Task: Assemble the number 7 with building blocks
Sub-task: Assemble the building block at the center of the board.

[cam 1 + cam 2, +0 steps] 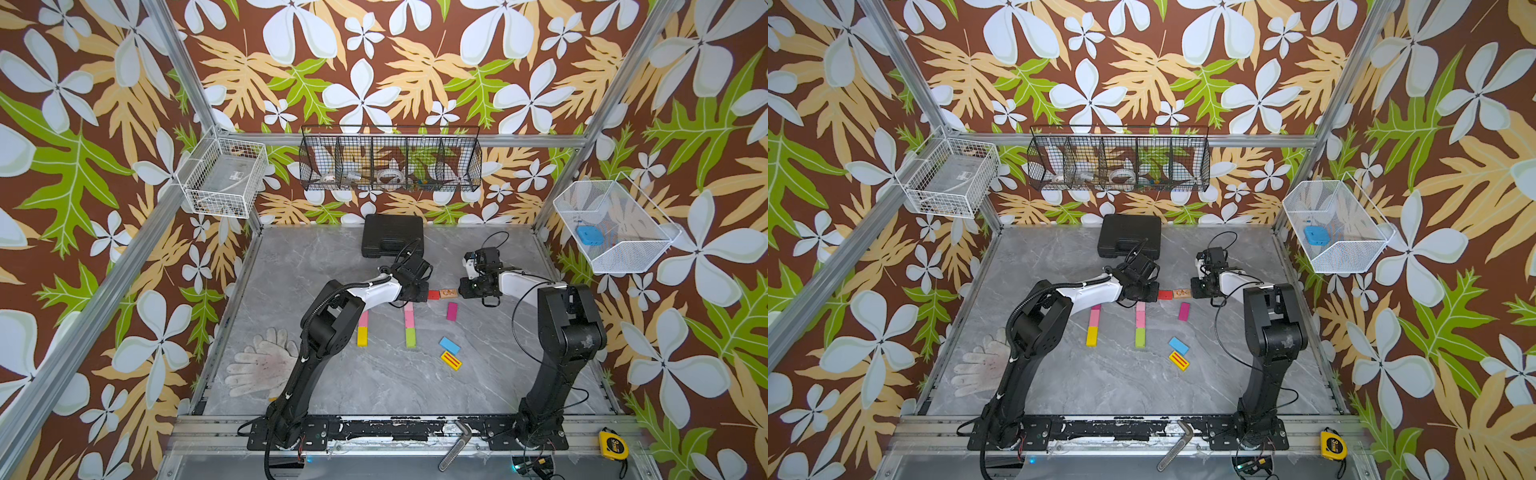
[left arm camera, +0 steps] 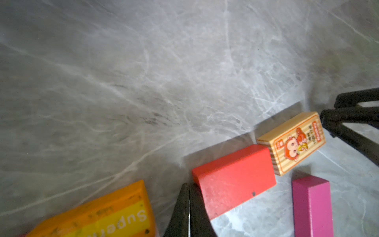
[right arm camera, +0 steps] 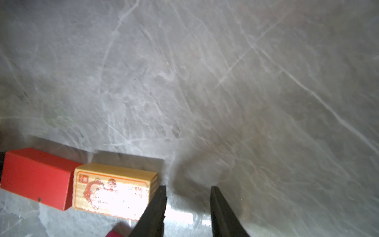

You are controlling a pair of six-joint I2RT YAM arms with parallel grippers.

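While shut tip to tip on nothing, left jaws just beside the free short end of the red block (image 1: pixel 433 294), as seen close in the left wrist view; on the other side of these jaws, an orange block (image 2: pixel 98 213) with yellow lettering

Between the two pairs of jaws, red block and printed wood block (image 1: pixel 448 293) flat on the grey surface (image 1: pixel 374 386), end to end and touching, in one row

Right jaws parted a little and empty, one fingertip (image 3: pixel 160 199) just beside the wood block's outer end; contact not certain

Nearer the arm bases than both pairs of jaws: magenta block (image 1: pixel 452 311) lying alone; pink block (image 1: pixel 409 318) and green block (image 1: pixel 411 337) in one line; second pink block (image 1: pixel 364 320) in line with yellow block (image 1: pixel 362 336); blue block (image 1: pixel 449 345) and yellow red-striped block (image 1: pixel 451 360) side by side, well apart from the jaws
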